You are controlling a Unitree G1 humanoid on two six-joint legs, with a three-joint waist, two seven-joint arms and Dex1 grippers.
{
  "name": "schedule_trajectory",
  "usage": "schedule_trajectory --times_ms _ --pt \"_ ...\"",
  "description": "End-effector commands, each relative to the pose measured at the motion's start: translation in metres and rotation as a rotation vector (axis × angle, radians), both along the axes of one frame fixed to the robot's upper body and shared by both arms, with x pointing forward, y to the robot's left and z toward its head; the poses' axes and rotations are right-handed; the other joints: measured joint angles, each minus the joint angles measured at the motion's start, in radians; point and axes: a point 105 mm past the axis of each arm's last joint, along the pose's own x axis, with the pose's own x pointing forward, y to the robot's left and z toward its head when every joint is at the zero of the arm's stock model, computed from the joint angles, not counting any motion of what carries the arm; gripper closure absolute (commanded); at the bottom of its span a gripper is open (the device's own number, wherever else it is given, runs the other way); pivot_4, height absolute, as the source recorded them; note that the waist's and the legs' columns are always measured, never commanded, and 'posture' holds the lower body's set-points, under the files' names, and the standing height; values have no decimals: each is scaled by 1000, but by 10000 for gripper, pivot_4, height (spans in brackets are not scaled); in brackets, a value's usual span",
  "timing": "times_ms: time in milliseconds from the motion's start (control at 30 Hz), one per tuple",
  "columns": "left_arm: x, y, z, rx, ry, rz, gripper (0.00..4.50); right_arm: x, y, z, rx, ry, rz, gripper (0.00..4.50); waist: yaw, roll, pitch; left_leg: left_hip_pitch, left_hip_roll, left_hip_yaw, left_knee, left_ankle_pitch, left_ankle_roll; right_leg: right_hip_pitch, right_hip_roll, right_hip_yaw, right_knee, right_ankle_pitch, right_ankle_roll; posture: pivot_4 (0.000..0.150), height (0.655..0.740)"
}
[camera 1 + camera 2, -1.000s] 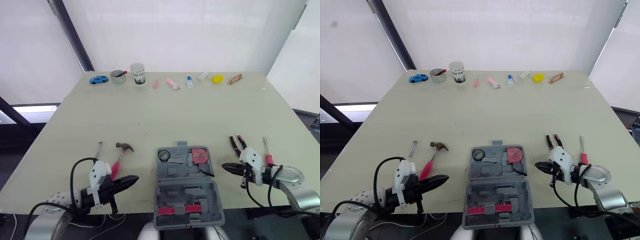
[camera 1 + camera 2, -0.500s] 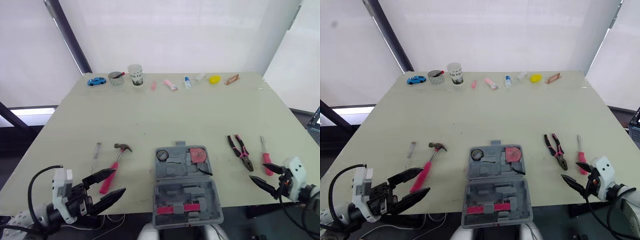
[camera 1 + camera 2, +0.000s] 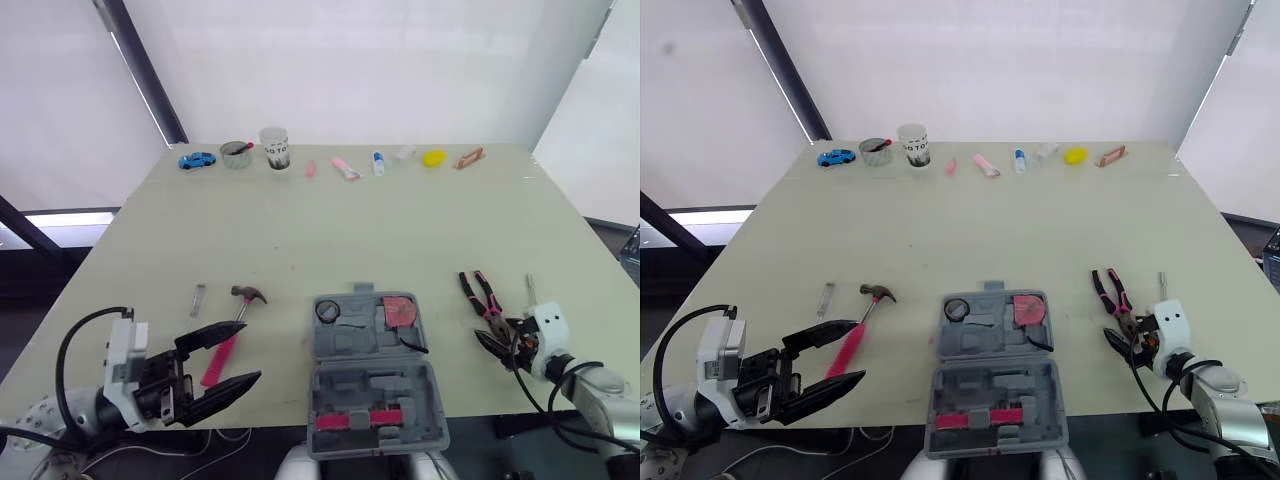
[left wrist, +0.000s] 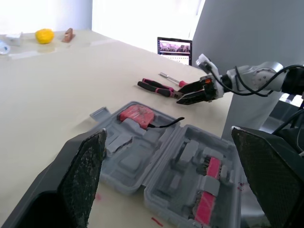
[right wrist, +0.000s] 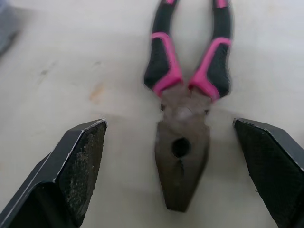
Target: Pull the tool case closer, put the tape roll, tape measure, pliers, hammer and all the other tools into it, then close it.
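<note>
The tool case (image 3: 375,375) is grey moulded plastic and lies open at the near edge of the pale tabletop (image 3: 400,230), about midway between the two arms, its two halves flat and its handle on the far side. The far half holds a black tape roll (image 3: 328,310) and a red tape measure (image 3: 401,310) with a dark cord trailing off it. The near half holds something pink and red (image 3: 372,417) in one of its recesses. The case shows no readable brand or label. To the right of the case lie the pliers (image 3: 481,295), with pink and black handles and a dull metal head that points to the near edge. The right pincer (image 3: 490,338) stands wide at that head, one finger on each side and clear of the metal. To the left of the case lies the hammer (image 3: 248,294) with a pink handle, and beside it a small slim tool (image 3: 197,298). The left pincer (image 3: 245,352) is wide too, empty, near the end of the hammer's handle. Along the far edge stand a blue toy car (image 3: 198,159), a metal tin (image 3: 236,154) and a white cup (image 3: 274,148) whose dark lettering is too small to read.
</note>
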Motion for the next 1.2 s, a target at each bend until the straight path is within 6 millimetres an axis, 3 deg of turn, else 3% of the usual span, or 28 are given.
schedule_trajectory --times_ms 33,133,200,267,367,600,733,933,1067,1200 --pt "-5 -11 11 -14 -39 -44 425 3 -8 -2 -32 -7 -88 0 0 0 0 1 0 0 0 0 0 1 0 0 0 0 0 1500 7400" --pt "-5 -13 14 -14 -54 -52 0 5 -3 -3 10 -18 -117 7253 -1 -1 -1 2 0 0 0 0 0 1 0 0 0 0 0 1500 7400" --pt "-5 -15 15 -15 -59 -57 0 5 -1 -3 12 -18 -111 15222 -1 -1 -1 2 0 0 0 0 0 1 0 0 1 0 0 1500 7400" --pt "-5 -17 17 -21 -63 -61 0 3 1 -5 5 -15 -100 26107 -2 -1 -1 2 0 0 0 0 0 1 0 0 0 0 0 1500 7400" --pt "-5 -20 18 -31 -68 -64 0 3 2 -5 12 -21 -99 35121 -2 -1 -1 2 0 0 0 0 0 1 0 0 1 0 0 1500 7400" --pt "1 -26 25 -84 -78 -40 0 8 13 16 -14 -109 20 35275 -3 0 0 2 0 0 0 0 0 1 0 0 1 0 0 1500 7400" --pt "9 -20 23 -112 -58 25 0 13 43 58 -91 -234 317 35275 -4 4 2 2 0 0 0 0 0 1 0 2 1 0 0 1500 7400" --pt "11 -5 19 -112 -39 95 0 7 76 90 -174 -272 636 35275 -12 3 2 2 0 -1 0 0 0 1 2 0 1 0 1 1500 7400" --pt "3 13 12 -72 -15 144 0 -7 119 124 -327 -263 979 35275 -16 6 6 1 0 -2 0 0 0 0 1 0 1 0 0 1500 7400" --pt "-3 25 3 -37 12 169 0 -18 128 113 -470 -113 1128 35275 -15 2 4 0 0 -3 0 0 0 -1 1 -1 1 0 0 1500 7400"
